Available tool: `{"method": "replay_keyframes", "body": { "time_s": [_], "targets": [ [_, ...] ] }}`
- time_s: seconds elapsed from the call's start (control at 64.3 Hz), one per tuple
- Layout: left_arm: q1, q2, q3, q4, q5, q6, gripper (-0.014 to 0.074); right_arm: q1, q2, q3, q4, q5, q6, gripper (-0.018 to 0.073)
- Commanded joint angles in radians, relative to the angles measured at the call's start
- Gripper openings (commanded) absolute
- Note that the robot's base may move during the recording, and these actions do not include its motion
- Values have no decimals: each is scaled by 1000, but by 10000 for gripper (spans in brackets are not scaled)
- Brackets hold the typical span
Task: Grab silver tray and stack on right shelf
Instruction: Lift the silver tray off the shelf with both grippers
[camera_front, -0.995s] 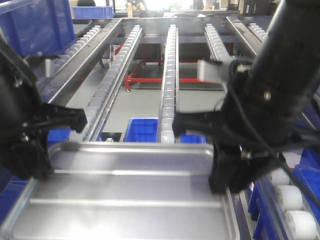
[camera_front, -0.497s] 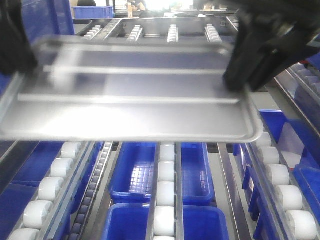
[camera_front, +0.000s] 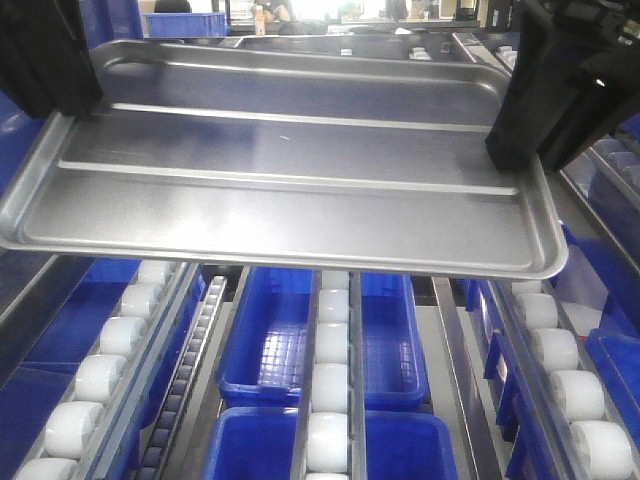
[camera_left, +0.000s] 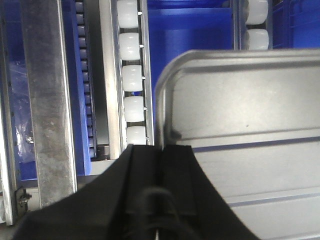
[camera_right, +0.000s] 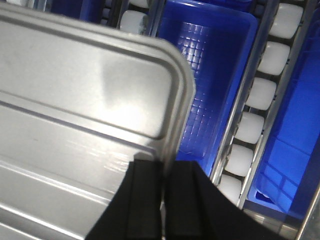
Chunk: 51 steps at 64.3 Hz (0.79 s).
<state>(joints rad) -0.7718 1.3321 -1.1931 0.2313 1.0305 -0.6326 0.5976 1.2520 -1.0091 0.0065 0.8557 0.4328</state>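
Note:
The silver tray (camera_front: 290, 190), shiny with two raised ridges, hangs level in the air between my two grippers. My left gripper (camera_front: 60, 100) is shut on its left rim and my right gripper (camera_front: 520, 150) is shut on its right rim. In the left wrist view the black fingers (camera_left: 145, 165) pinch the tray's rim (camera_left: 240, 110) near a rounded corner. In the right wrist view the gripper (camera_right: 164, 167) clamps the tray's edge (camera_right: 75, 90). White roller rails (camera_front: 330, 340) of a steel rack run below the tray. No broad front crossbar shows.
Blue bins (camera_front: 270, 340) sit under the roller rails, another (camera_front: 325, 445) nearer. More rollers (camera_front: 565, 395) run at the right and others (camera_front: 100, 370) at the left. A steel rail of the rack runs lengthwise at the left. A blue crate (camera_front: 185, 22) sits far back.
The tray, held by both grippers, has gone from low at the front of the view to high up. Blue bins and rollers now show beneath it.

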Motion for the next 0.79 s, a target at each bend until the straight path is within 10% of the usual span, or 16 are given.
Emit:
{"method": "replay_keyframes", "body": {
  "time_s": [0.0,0.777],
  "targets": [
    [-9,-23,-40,36,-33,-3,-94,2,-28,-33,-16,-15,-27,57],
    [-9,-21,-40,36,-26,-3,-94,2,-28,-33,-16,-15,-27,57]
  ]
}}
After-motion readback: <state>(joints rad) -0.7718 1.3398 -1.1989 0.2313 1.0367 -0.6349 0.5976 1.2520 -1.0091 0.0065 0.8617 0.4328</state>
